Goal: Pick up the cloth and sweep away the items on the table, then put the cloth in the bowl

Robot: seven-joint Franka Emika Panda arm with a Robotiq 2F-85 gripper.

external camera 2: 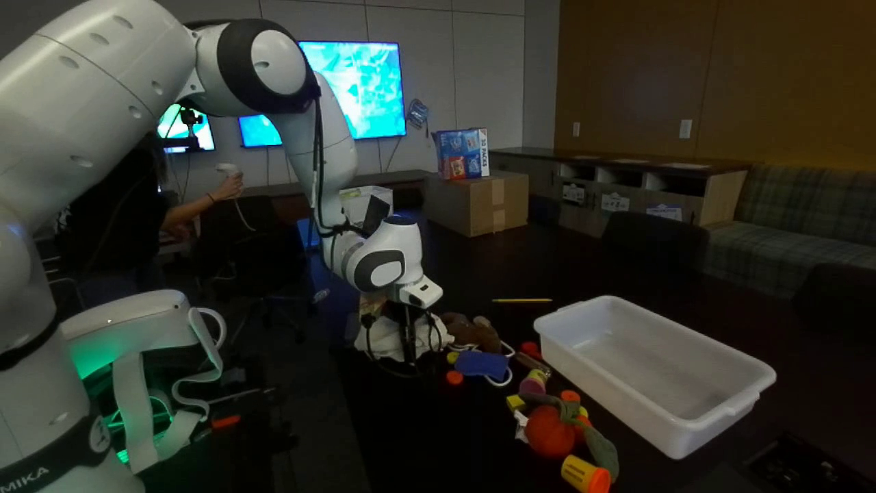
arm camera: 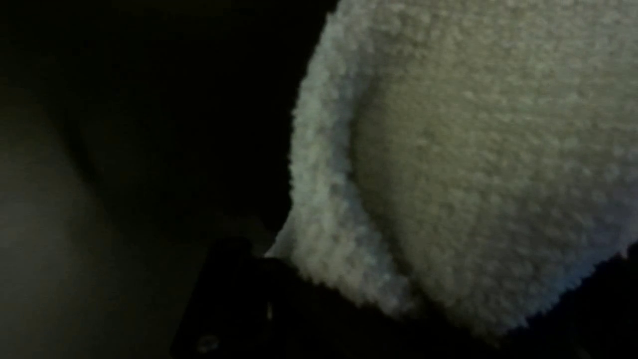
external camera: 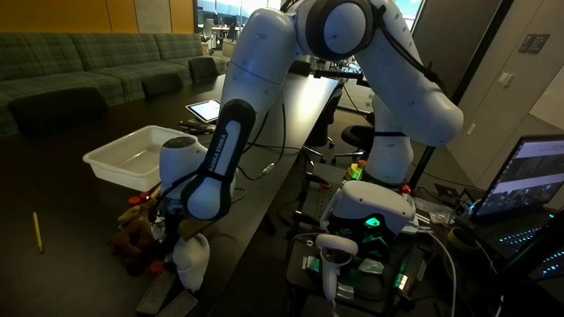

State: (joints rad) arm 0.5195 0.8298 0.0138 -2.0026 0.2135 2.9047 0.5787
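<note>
The whitish cloth [external camera: 191,262] hangs bunched at my gripper [external camera 2: 409,346], low over the black table [external camera: 75,281]. Folds of this cloth [arm camera: 448,149] fill much of the wrist view and run down into the dark jaws, which look closed on it; the fingertips are mostly hidden. Right beside the gripper lies a brown plush toy [external camera 2: 472,332], with a blue pouch [external camera 2: 482,364] close by. Farther along are a red-orange stuffed pumpkin [external camera 2: 549,431] and a yellow tub [external camera 2: 582,472] with an orange lid. The bowl, a white bin [external camera 2: 657,376], stands past these items and holds nothing.
A yellow pencil [external camera: 38,232] lies apart on the table. Behind the bin are a tablet [external camera: 205,111] and dark cables. Two greyish blocks sit near the table's edge, one of them a long block [external camera: 157,290]. A cart with a headset [external camera: 370,204] adjoins the arm's base.
</note>
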